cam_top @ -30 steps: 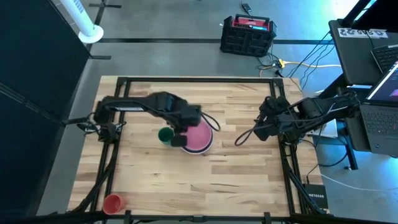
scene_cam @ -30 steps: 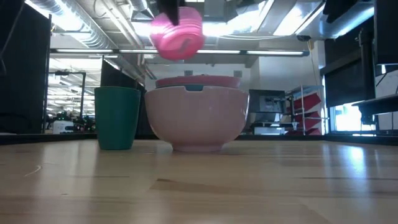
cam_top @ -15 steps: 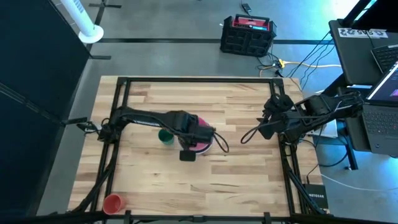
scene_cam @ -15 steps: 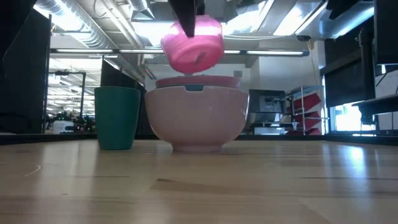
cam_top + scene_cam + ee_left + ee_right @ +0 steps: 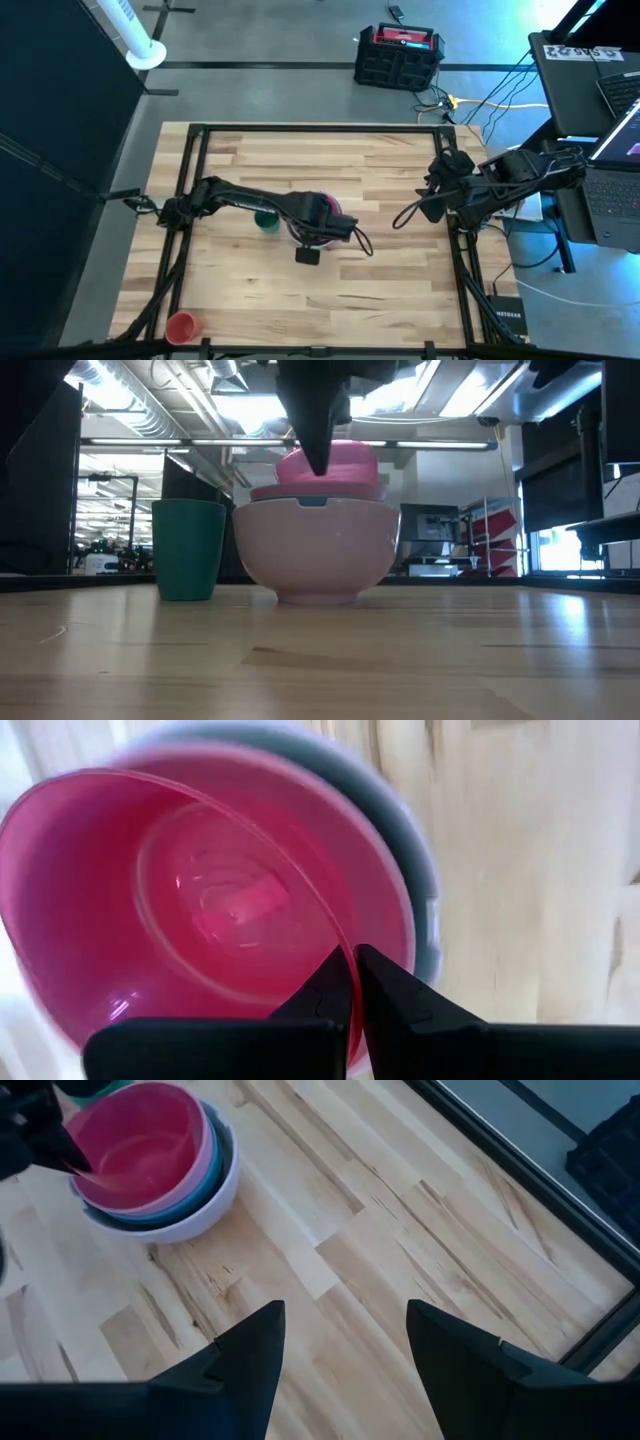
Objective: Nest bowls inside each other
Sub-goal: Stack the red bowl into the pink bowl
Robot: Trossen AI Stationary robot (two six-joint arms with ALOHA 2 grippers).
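Note:
A stack of nested bowls [image 5: 315, 545] stands at the table's middle, a pale bowl [image 5: 195, 1210] outermost with blue and pink ones inside. The small magenta bowl [image 5: 335, 465] sits open side up in the top of the stack, its lower part sunk below the stack's rim. My left gripper [image 5: 352, 965] is shut on it from above, and its arm [image 5: 300, 210] covers most of the stack in the high view. My right gripper [image 5: 345, 1330] hangs open above the table's right side [image 5: 405, 215], well clear of the bowls. My left gripper pinches the magenta bowl's rim [image 5: 340, 942] between its two fingers, one finger inside the bowl and one outside. The fingers [image 5: 318, 435] point down from above. The bowl sits nearly level in the stack's mouth; I cannot tell whether it rests on the bowl beneath.
A green cup [image 5: 188, 548] stands upright just left of the stack [image 5: 266, 219]. A red cup [image 5: 181, 326] stands near the table's near left corner. Black frame rails [image 5: 190, 180] run along the table's edges. Bare wood lies right of and nearer than the stack.
My left gripper has come down, moving toward the table's near right, with the magenta bowl still in its shut fingers. The bowl hung tilted above the stack; now it is nearly level and sunk into the stack's top.

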